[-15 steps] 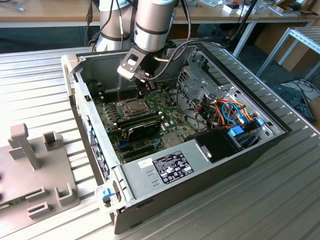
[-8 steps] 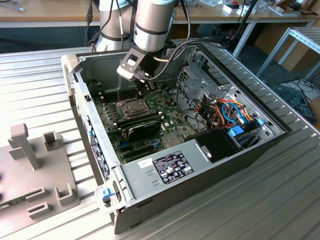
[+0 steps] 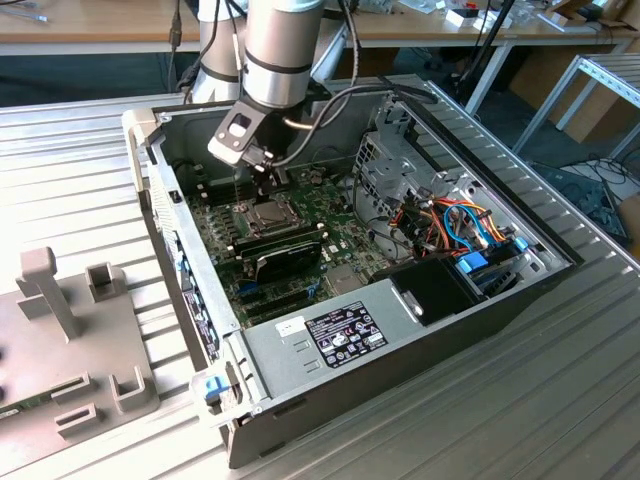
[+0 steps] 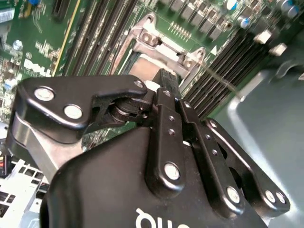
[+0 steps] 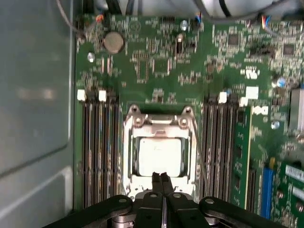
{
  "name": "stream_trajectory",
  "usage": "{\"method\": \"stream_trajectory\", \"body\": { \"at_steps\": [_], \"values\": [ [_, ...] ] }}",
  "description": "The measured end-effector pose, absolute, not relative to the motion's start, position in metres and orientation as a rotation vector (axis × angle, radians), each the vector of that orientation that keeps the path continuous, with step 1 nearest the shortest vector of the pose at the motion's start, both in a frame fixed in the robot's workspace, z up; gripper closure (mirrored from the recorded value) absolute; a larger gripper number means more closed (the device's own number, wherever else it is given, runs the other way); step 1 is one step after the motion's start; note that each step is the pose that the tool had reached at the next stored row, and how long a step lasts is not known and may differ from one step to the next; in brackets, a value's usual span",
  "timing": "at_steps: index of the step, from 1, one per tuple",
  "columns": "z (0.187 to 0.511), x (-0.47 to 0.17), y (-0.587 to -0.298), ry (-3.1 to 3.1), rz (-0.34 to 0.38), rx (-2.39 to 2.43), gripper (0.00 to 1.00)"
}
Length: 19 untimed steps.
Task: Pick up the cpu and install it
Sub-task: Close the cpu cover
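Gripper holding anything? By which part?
Nothing held. The gripper is shut empty, its tips at the edge of the cpu, which lies on the motherboard.

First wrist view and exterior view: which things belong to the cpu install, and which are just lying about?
Job:
cpu, seated inside the metal retention frame
gripper, shut, at the frame's edge

Lying about:
black card
coin cell
cable bundle
grey fixture, on the exterior view's left
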<state>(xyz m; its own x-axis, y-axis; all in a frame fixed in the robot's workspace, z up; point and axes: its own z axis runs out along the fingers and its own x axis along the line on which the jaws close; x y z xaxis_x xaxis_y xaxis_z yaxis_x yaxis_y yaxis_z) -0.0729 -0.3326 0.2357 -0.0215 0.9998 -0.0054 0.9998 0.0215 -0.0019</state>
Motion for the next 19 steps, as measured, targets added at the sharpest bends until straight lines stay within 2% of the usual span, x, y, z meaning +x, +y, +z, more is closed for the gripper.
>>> {"method": "stream_trajectory", "body": {
  "at_steps": [19],
  "values": [
    [0.215,-0.082,-0.333,2.243,-0.009,2.195,0.89]
  ]
}}
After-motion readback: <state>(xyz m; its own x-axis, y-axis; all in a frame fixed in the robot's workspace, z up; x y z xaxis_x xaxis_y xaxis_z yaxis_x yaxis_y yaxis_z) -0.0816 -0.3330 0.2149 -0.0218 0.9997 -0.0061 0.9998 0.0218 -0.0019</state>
